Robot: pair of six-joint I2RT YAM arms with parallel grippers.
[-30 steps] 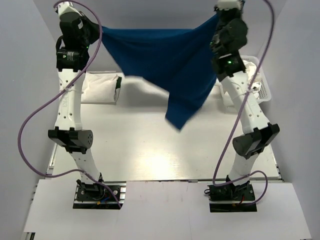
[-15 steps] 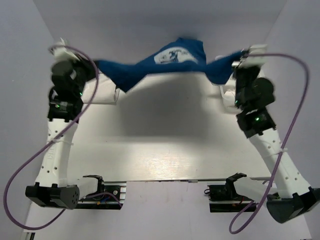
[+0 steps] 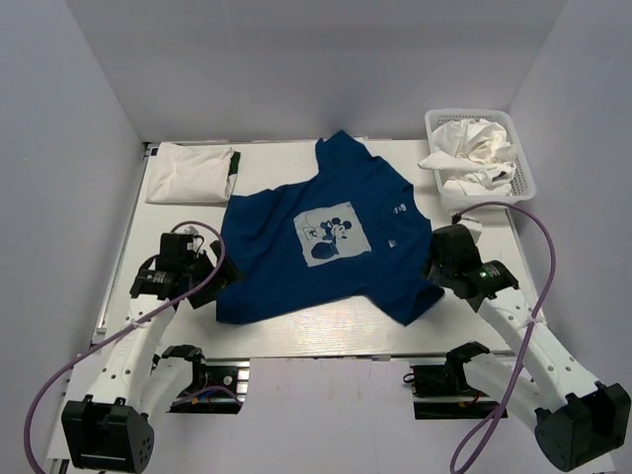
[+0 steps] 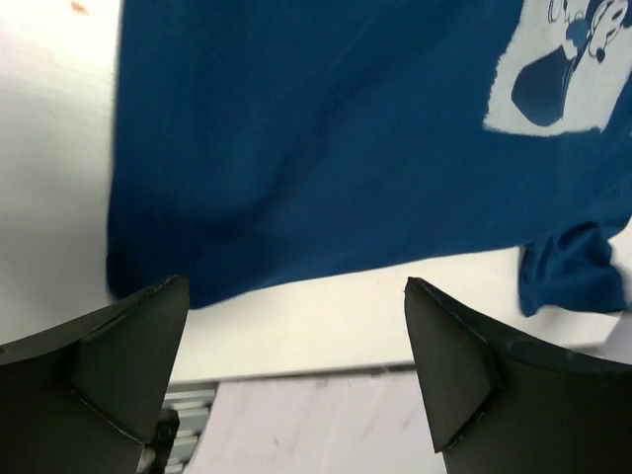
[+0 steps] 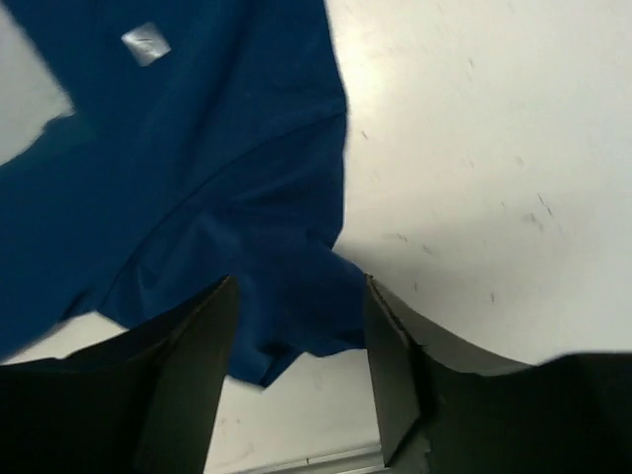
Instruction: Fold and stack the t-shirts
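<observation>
While the blue t-shirt (image 3: 269,265) lies flat, the left pincer (image 4: 291,288) at its eight o'clock gapes wide; the right pincer (image 5: 299,284) at four seemingly parted, empty.

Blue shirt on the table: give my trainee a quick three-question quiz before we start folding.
1. True or false: the blue t-shirt lies print side down.
2. Where is the folded white shirt? A, on the blue t-shirt; B, at the far left corner of the table; C, under the blue t-shirt.
3. Are the jaws of the left hand open or shut?
Key: 1 false, the print faces up. 2 B. 3 open, with nothing between them.
</observation>
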